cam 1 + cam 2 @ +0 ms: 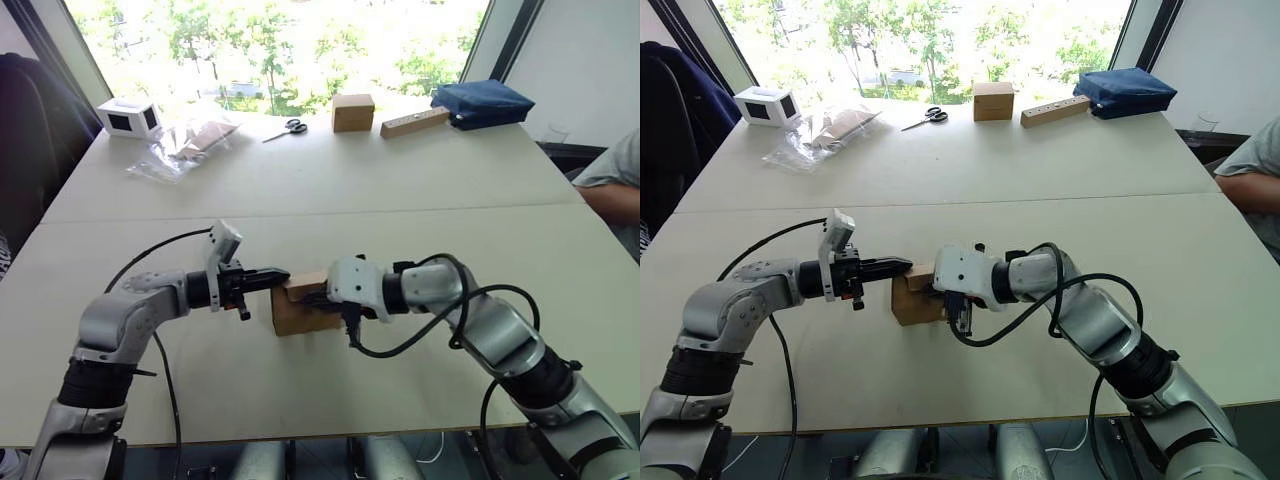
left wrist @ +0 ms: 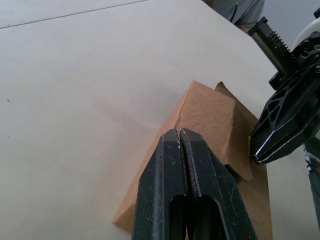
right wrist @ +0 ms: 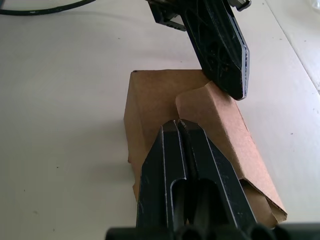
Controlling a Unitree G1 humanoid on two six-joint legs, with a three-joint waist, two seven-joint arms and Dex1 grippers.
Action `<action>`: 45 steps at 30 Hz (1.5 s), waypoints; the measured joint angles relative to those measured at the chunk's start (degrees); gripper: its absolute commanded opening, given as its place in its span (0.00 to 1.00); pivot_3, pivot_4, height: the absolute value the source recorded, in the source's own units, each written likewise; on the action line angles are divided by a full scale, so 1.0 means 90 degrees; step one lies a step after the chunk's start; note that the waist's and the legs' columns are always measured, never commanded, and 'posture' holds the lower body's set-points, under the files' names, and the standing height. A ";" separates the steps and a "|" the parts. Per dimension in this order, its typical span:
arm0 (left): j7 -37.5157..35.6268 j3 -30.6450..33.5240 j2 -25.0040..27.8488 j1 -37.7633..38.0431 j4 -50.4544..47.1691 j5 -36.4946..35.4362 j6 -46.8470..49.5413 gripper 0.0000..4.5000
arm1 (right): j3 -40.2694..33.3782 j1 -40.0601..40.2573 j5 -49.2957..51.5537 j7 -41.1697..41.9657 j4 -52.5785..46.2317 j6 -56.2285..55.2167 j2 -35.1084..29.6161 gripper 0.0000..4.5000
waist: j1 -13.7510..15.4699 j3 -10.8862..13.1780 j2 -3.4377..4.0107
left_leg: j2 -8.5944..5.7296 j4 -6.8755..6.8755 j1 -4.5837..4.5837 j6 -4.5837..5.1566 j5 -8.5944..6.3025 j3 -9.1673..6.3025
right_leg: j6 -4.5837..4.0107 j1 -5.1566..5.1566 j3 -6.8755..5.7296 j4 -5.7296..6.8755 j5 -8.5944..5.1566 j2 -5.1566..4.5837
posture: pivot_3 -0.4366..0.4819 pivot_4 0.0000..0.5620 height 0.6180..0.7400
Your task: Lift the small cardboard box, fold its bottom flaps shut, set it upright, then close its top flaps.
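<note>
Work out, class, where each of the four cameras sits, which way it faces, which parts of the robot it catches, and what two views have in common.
Left eye: on the head, looking forward and down over the table; both arms.
Right eye: beside it, same scene.
Left wrist: along the shut left end effector onto the small cardboard box.
Right wrist: along the shut right end effector onto the box.
Shared: each wrist view catches the box and the other arm's end effector.

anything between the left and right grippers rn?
Only the small cardboard box: in the left eye view, the left gripper and right gripper meet over its top flaps, both shut.
</note>
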 measured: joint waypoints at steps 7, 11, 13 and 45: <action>-0.0001 0.0000 -0.0030 0.0018 -0.0007 -0.0013 0.0015 0.00 | 0.0094 -0.0036 -0.0292 -0.0068 0.0166 -0.0193 0.0111 0.00 | -0.0001 0.0000 0.0000 | 0.0000 0.0000 0.0001 -0.0001 0.0000 0.0000 | 0.0000 0.0000 0.0000 0.0000 0.0000 0.0000 | 0.48 0.27 1.00; 0.0011 0.0003 -0.0030 0.0028 -0.0044 -0.0027 0.0055 0.00 | 0.0131 -0.0050 -0.0482 -0.0095 0.0279 -0.0363 0.0135 0.00 | 0.0001 0.0000 0.0000 | 0.0000 0.0000 0.0001 -0.0001 0.0001 0.0000 | 0.0000 0.0001 0.0000 0.0000 0.0000 0.0000 | 0.48 0.27 1.00; 0.0032 0.0010 -0.0037 0.0036 -0.0090 -0.0037 0.0122 0.00 | 0.0162 -0.0051 -0.0643 -0.0121 0.0380 -0.0446 0.0144 0.00 | 0.0003 0.0000 -0.0001 | 0.0000 0.0000 0.0001 -0.0003 0.0002 0.0000 | 0.0000 0.0002 0.0000 0.0000 0.0000 0.0000 | 0.48 0.27 1.00; 0.0630 0.0347 0.0078 -0.0161 -0.1281 -0.0717 0.0745 0.00 | -0.1364 0.0119 0.0571 -0.0238 0.0607 0.0062 0.0388 0.00 | -0.0005 0.0000 -0.0001 | 0.0000 -0.0001 0.0002 0.0001 0.0000 0.0000 | 0.0000 0.0003 0.0000 -0.0001 0.0000 0.0000 | 0.48 0.27 1.00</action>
